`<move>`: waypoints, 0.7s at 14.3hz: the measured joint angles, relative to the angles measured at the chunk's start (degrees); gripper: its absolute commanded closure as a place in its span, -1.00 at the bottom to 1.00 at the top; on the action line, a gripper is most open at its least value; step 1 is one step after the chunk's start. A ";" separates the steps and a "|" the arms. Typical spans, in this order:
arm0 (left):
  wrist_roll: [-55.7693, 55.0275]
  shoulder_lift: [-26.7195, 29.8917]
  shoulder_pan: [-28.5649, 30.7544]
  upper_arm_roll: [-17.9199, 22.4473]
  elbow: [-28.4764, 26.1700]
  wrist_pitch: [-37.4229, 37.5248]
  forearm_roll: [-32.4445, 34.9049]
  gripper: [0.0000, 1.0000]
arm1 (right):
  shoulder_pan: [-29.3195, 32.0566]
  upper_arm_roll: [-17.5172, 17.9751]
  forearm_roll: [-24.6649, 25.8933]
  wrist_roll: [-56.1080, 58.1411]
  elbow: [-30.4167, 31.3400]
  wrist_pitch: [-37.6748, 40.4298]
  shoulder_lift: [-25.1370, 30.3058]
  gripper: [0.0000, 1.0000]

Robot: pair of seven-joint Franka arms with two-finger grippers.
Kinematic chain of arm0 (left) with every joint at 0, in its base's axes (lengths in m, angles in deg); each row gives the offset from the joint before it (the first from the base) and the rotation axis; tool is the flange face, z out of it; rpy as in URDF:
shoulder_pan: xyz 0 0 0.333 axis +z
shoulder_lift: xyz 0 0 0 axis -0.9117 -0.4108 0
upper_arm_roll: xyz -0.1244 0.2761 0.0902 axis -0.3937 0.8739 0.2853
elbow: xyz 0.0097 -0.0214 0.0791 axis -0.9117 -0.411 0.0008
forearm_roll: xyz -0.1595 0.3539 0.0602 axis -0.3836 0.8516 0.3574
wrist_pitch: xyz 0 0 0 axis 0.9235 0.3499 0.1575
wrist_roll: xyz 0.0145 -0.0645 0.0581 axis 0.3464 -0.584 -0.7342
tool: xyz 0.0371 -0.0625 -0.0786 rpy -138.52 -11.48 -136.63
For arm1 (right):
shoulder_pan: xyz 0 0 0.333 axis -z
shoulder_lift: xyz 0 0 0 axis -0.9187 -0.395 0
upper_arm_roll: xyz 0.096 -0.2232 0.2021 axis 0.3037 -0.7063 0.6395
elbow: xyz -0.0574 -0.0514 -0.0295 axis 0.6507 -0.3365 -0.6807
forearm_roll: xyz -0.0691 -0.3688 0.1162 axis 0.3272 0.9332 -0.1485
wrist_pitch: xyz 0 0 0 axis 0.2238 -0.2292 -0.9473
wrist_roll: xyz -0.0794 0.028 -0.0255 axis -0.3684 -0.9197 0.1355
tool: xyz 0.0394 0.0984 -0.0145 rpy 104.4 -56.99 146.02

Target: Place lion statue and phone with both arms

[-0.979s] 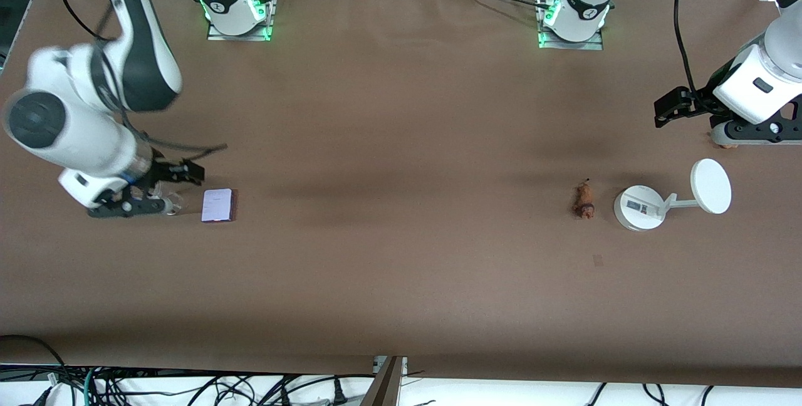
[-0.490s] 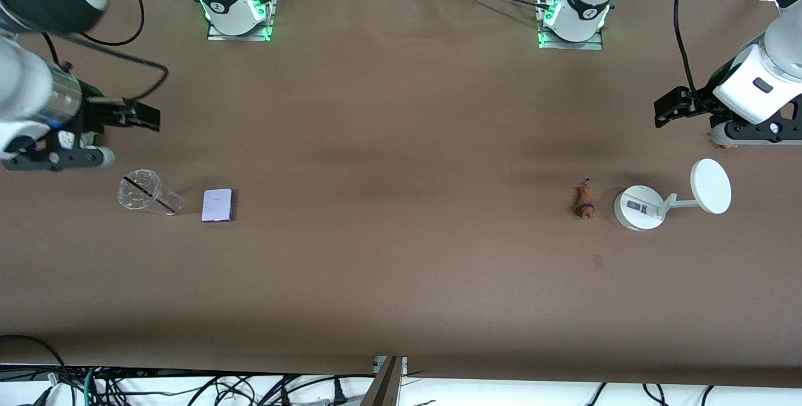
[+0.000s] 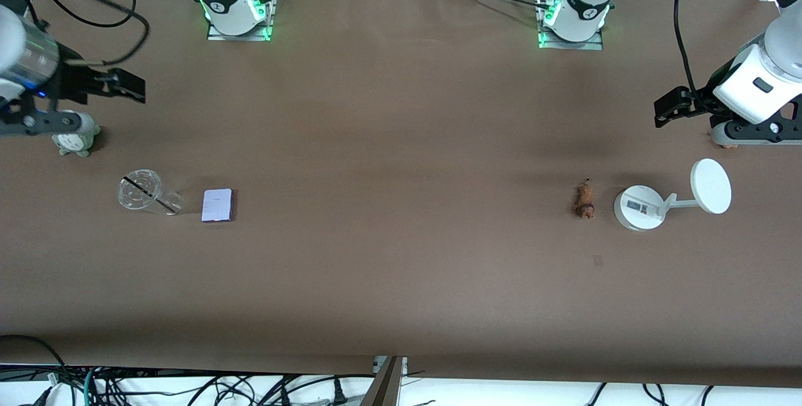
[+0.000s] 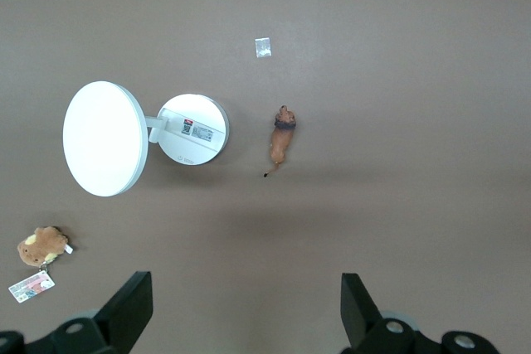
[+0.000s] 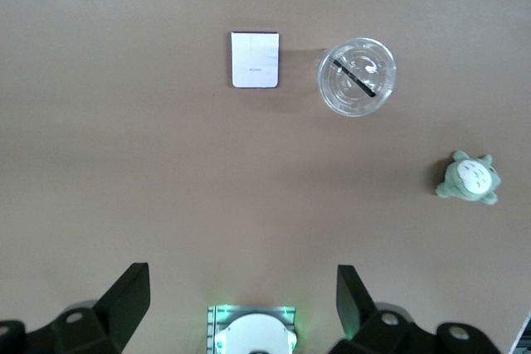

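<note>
Phone (image 3: 217,205), lion statue (image 3: 584,200), apart on table (image 3: 401,268)

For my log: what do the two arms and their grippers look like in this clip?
Both arms have glossy white shells with black joint bands and stand on metal base plates lit green. Black cables run along each arm. The left gripper is black, below a white wrist housing; its fingers are flat, dark and angular. The right gripper is black too, under a silvery wrist ring with a blue light.
</note>
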 measured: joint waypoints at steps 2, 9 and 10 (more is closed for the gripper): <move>0.00 0.00 0.00 0.00 0.00 0.00 0.00 -1.00 | 0.01 -0.39 0.00 -0.01 5.38 -3.73 1.90 -0.99; 0.00 0.00 -0.01 -0.01 0.01 0.00 0.00 -1.00 | 0.09 -2.35 -0.31 2.72 8.84 -5.60 5.79 -0.99; 0.00 0.00 -0.01 -0.01 0.01 0.00 0.00 -1.00 | 0.13 -2.78 -1.24 2.75 8.81 -5.87 5.80 -0.99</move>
